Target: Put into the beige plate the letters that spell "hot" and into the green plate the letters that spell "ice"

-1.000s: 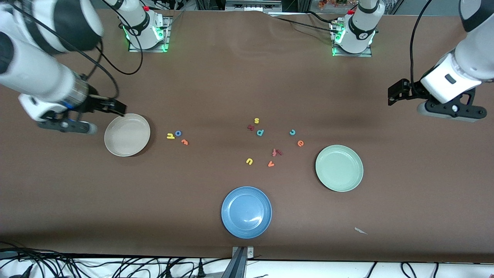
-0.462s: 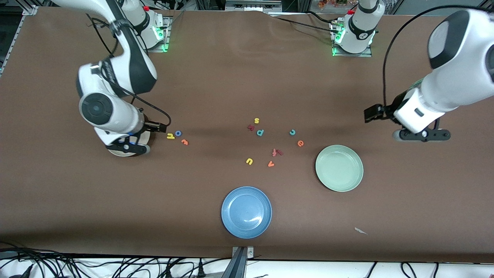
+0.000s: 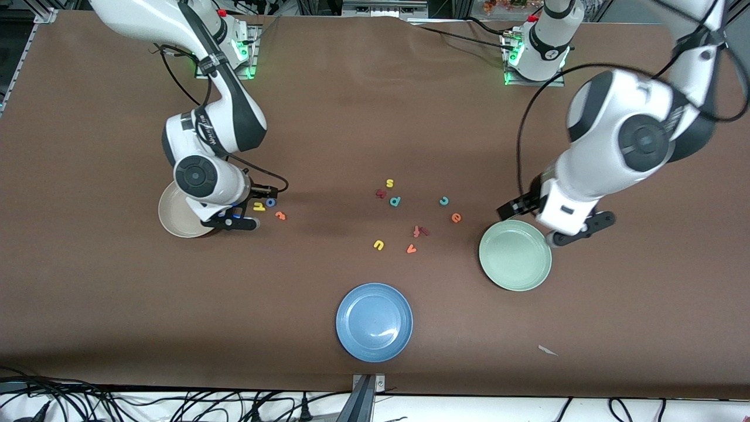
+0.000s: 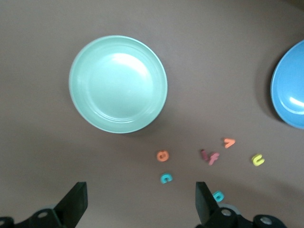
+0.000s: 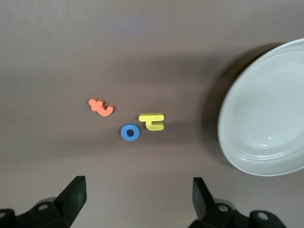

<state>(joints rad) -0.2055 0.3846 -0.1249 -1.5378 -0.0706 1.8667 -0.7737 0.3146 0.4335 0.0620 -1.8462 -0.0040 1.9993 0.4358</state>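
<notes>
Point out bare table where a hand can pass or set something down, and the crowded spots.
Free: bare table between the blue plate and the beige plate; also between the arm bases and the letters. Crowded: the loose letter cluster beside the green plate, and h, o, t under the right gripper.

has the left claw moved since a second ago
Yes. The left claw has swung in from the table's edge toward the letters and now hangs open by the rim of the green plate.
</notes>
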